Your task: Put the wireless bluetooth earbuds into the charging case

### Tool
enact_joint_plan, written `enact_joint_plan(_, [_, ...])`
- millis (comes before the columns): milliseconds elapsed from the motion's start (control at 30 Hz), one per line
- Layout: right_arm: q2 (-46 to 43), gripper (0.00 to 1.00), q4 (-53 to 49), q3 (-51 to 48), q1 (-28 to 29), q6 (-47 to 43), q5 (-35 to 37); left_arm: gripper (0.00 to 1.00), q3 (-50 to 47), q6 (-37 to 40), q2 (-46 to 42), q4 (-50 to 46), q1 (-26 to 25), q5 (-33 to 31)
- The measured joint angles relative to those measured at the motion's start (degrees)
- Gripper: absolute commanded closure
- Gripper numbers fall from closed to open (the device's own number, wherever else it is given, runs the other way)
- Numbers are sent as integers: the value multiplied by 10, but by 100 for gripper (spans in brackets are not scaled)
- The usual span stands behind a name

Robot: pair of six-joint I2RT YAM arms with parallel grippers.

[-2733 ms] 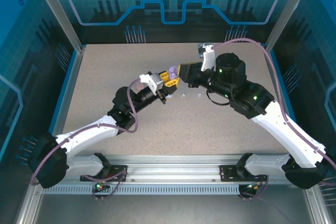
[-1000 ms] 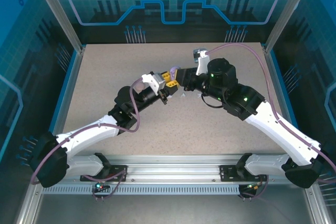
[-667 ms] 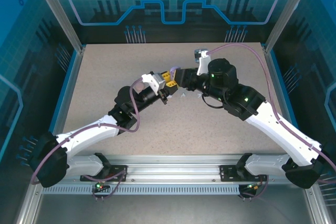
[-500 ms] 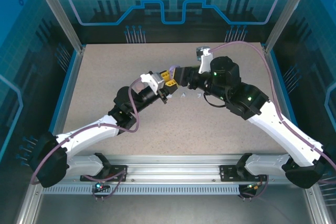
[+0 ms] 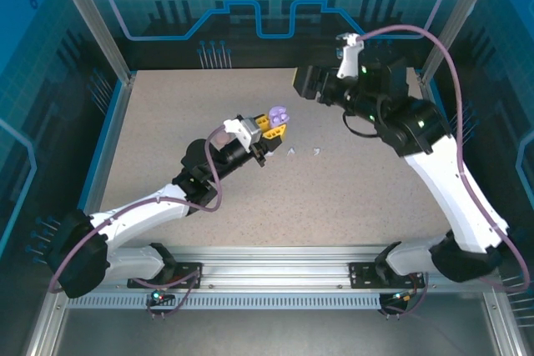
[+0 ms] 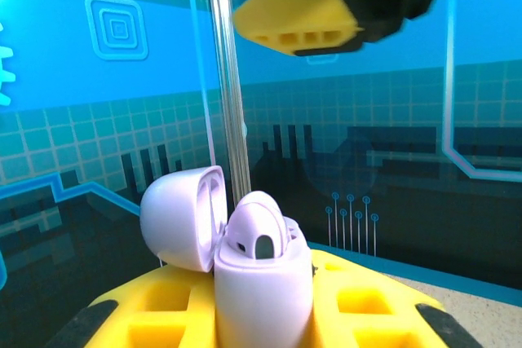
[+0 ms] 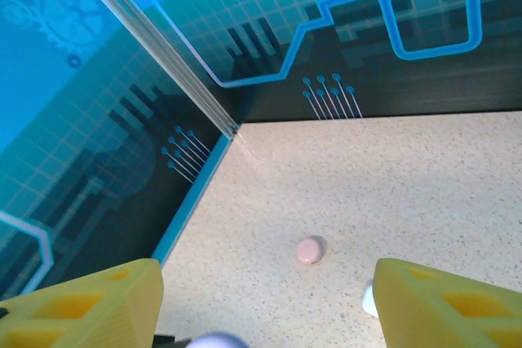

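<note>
Lilac plastic marks where the work stands. The small rounded lilac charging case (image 6: 261,283) sits upright with its mouth upward, and the left gripper (image 5: 269,129) is clamped shut on its body between yellow padded fingers. Its hinged lid (image 6: 183,213) is swung open to one side. In the left wrist view, a lilac domed earbud (image 6: 259,235) with a dark slot appears to be seated in the well, so I judge one bud to be home. Whether a second sits beside it cannot be told, since the first hides the rest of the well. On the speckled beige table (image 5: 183,106), one tiny white stemmed earbud (image 5: 290,152) lies just beside the case on its near side, and a second white earbud (image 5: 315,152) lies a little farther from the case, apart from the first. The right gripper (image 5: 304,83) hangs well away from the case toward the back wall, its yellow fingers spread wide with nothing between them. The right wrist view shows a small pinkish round piece (image 7: 309,250) on the table beyond the case, too small to tell whether it is a bud or a case. By my reading the task is near its end: at least one lilac bud is in, the loose white buds lie unused on the table, and the lid is not yet closed.
</note>
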Motion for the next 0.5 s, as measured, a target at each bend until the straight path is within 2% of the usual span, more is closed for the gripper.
enact_joint_plan(267, [156, 35, -98, 94, -10, -30, -41, 100, -5, 0, 0, -5, 0, 0])
enact_joint_plan(500, [195, 39, -142, 102, -9, -44, -66, 100, -5, 0, 0, -6, 0, 1])
